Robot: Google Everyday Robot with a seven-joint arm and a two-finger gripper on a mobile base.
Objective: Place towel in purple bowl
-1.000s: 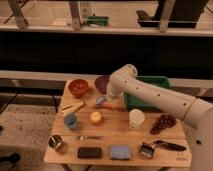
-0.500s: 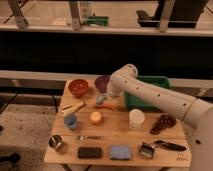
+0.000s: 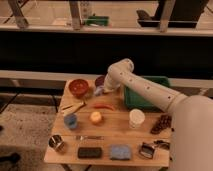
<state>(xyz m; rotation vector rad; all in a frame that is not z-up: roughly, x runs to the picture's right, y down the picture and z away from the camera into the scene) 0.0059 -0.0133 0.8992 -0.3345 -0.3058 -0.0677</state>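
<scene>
The purple bowl [image 3: 101,80] stands at the back of the wooden table [image 3: 115,131], right of a red bowl [image 3: 78,87], partly hidden by my arm. My gripper [image 3: 99,91] hangs just in front of the purple bowl, low over the table. A pale patch shows at its tip; I cannot tell what it is. A blue folded cloth [image 3: 120,151], which looks like the towel, lies at the table's front edge, far from the gripper.
A green bin [image 3: 150,95] sits at the back right under my arm. Also on the table: a red chilli [image 3: 104,106], an orange fruit [image 3: 95,117], a white cup [image 3: 136,119], a blue cup [image 3: 70,120], a dark block [image 3: 90,152], a can [image 3: 56,143].
The arm and gripper have moved back to the purple bowl. Nothing on the table has shifted.
</scene>
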